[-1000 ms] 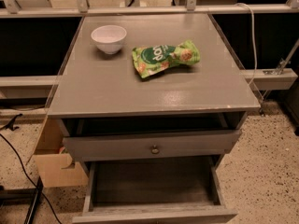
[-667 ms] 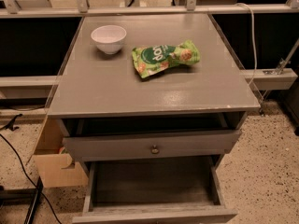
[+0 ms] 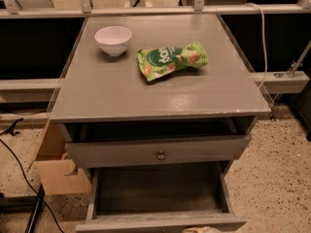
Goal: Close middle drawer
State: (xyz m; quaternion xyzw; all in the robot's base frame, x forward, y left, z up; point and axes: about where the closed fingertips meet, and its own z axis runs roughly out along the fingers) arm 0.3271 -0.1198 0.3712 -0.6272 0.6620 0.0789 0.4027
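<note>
The grey cabinet has two drawers standing open. The slim drawer right under the top, with a small brass knob, is pulled out a little. Below it the middle drawer is pulled far out and looks empty inside. Its front shows only as a top edge at the bottom of the view, and its knob is out of view. Only a small pale tip of my gripper shows at the bottom edge, just in front of that drawer front, right of its middle.
A white bowl and a green snack bag lie on the cabinet top. A cardboard box stands on the floor at the left, with black cables beside it. A white rail runs at the right.
The pale tip has come into view at the bottom edge. The drawers, bowl and bag have not moved.
</note>
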